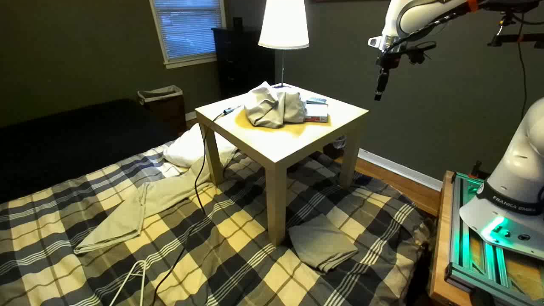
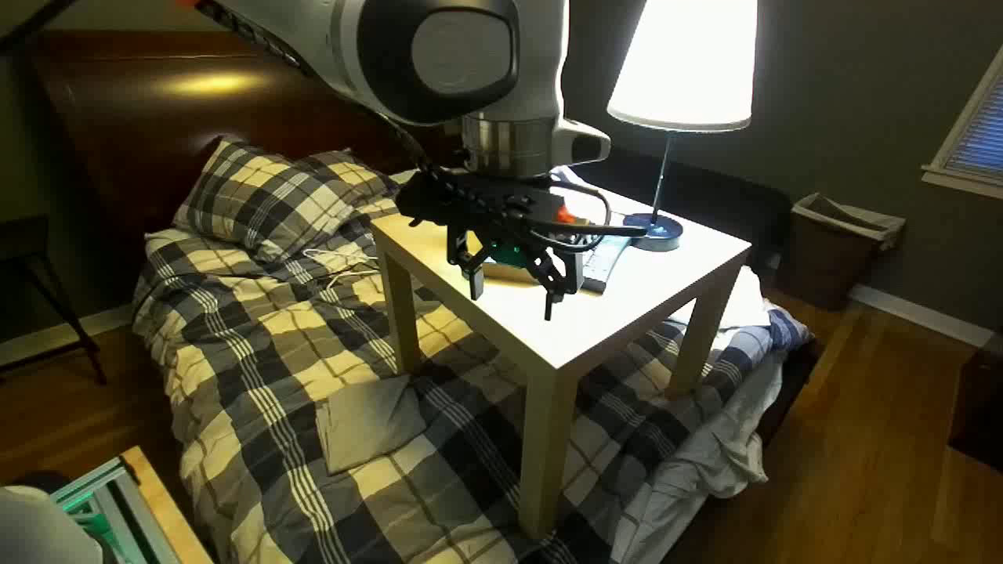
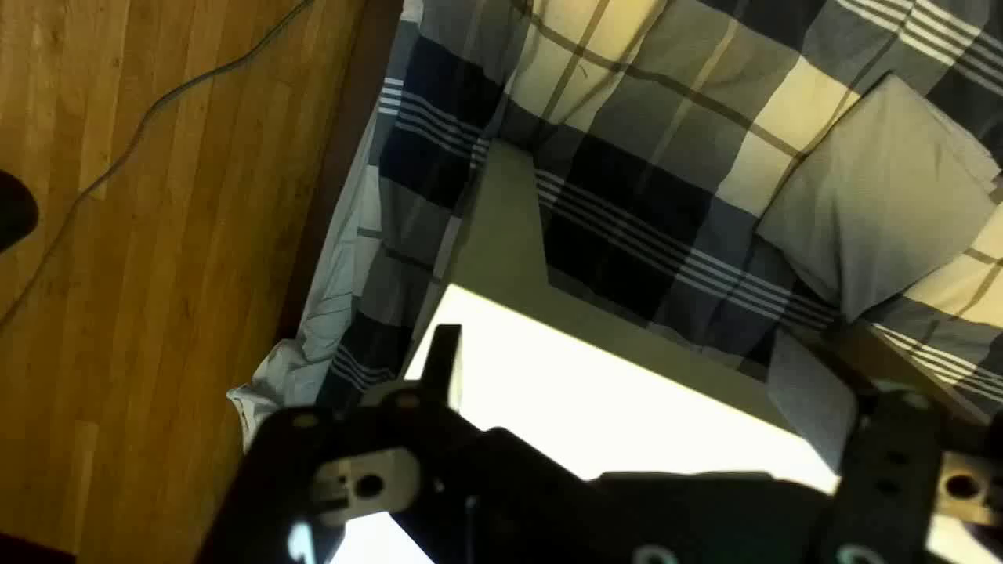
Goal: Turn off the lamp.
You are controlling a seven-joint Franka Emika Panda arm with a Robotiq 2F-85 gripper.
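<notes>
The lamp [image 1: 284,25] stands at the back of a small pale table [image 1: 272,146]. Its white tapered shade is brightly lit, on a thin stem. In an exterior view the lamp [image 2: 683,70] shows its round dark base on the tabletop. A dark cord with an inline piece like a switch [image 1: 228,111] lies on the table's edge and hangs down. My gripper [image 2: 512,301] is open and empty, pointing down, apart from the lamp. In an exterior view it [image 1: 378,93] hangs in the air beside the table. In the wrist view its fingers [image 3: 631,368] are spread wide; the lamp is out of view.
A crumpled beige cloth [image 1: 272,106] and a small box [image 1: 317,113] lie on the table. The table stands on a bed with a plaid cover [image 1: 238,263]. A folded grey cloth [image 1: 321,244] and a white hanger [image 1: 131,280] lie on the bed.
</notes>
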